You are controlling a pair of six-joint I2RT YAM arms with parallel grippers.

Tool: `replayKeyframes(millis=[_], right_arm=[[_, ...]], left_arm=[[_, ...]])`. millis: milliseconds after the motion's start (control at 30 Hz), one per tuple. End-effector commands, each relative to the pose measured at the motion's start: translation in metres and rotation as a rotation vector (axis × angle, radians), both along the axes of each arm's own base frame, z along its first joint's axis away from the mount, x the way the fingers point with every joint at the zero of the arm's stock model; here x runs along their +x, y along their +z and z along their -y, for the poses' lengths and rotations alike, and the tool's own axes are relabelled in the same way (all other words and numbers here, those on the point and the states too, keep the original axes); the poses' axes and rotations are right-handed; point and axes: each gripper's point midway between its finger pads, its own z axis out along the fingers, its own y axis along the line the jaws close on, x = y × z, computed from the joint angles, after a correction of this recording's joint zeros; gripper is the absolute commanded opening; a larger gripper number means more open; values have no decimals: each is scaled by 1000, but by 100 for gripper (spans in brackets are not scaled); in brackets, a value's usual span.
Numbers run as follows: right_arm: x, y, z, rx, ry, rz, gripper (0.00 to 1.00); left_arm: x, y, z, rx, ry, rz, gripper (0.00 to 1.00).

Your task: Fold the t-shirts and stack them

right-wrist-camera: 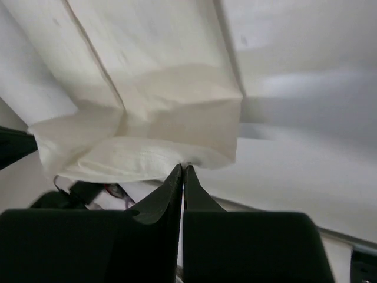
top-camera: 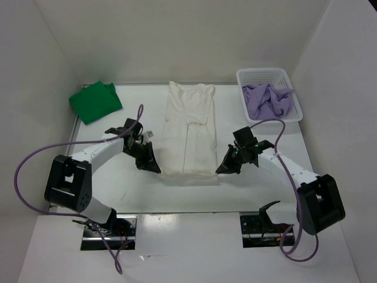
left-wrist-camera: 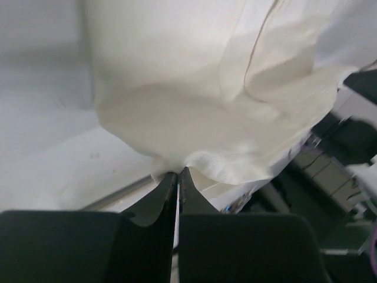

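Left pincer (left-wrist-camera: pixel 178 173) clamped on cream shirt (top-camera: pixel 189 132) hem | right pincer (right-wrist-camera: pixel 182 168) likewise | lift both corners level, fold toward collar

A first t-shirt (top-camera: pixel 94 102) is lying upper left on the counter (top-camera: pixel 135 188); a second t-shirt (top-camera: pixel 189 132) is lying at centre; a third t-shirt (top-camera: pixel 268 100) is sitting in the basket (top-camera: pixel 262 73), upper right.
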Motion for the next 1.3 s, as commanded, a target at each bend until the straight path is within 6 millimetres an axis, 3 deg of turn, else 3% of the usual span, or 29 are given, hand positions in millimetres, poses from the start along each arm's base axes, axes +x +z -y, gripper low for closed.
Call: replayKeyframes(millis=[0, 33, 67, 133, 167, 200, 233, 267, 333, 400, 433, 567, 633, 700, 733, 800, 833, 1000, 1100, 1133, 1167, 1267], right_arm=[[51, 13, 15, -47, 5, 102, 0], [64, 15, 17, -59, 1, 124, 0], [86, 29, 15, -53, 12, 185, 0], [116, 20, 20, -84, 0, 202, 0], [138, 31, 20, -91, 6, 257, 0], [149, 30, 21, -98, 7, 259, 0], [163, 19, 24, -107, 2, 248, 0], [180, 29, 22, -111, 2, 287, 0], [198, 22, 22, -120, 9, 290, 0], [219, 29, 24, -130, 0, 325, 0], [226, 27, 23, -134, 9, 329, 0], [260, 37, 31, -135, -18, 375, 0], [274, 46, 33, -129, -31, 412, 0], [282, 26, 32, -142, -18, 370, 0], [292, 27, 32, -153, -13, 388, 0], [295, 9, 33, -172, -15, 352, 0], [300, 8, 34, -178, -20, 364, 0], [314, -1, 36, -203, -31, 358, 3], [318, 1, 38, -216, -39, 362, 9], [318, 7, 38, -214, -41, 375, 13], [318, 14, 35, -200, -36, 384, 24], [315, 39, 36, -190, -42, 429, 37]], left_arm=[[51, 19, 0, -40, 62, 106, 1], [66, 22, -2, -38, 76, 135, 1], [76, 16, -1, -27, 80, 137, 1], [111, 27, -2, -39, 126, 201, 1], [121, 20, 0, -39, 127, 199, 1], [134, 21, -2, -32, 154, 214, 1], [146, 22, -3, -22, 168, 235, 1], [163, 22, -2, -12, 175, 263, 1], [185, 18, -6, -23, 224, 274, 1], [204, 21, -5, -20, 240, 318, 1], [212, 14, -7, -19, 257, 306, 1], [243, 24, -7, -31, 289, 356, 2], [259, 32, -9, -20, 303, 409, 4], [270, 31, -13, -19, 314, 415, 5], [274, 19, -9, -31, 305, 393, 7], [285, 16, -5, -47, 287, 400, 8], [285, -1, -5, -38, 287, 368, 10], [297, -4, -5, -39, 303, 399, 20], [309, 12, -1, -79, 327, 450, 26], [314, 24, 0, -90, 327, 484, 27], [321, 35, 1, -104, 337, 508, 32], [324, 67, 0, -119, 342, 577, 42]])
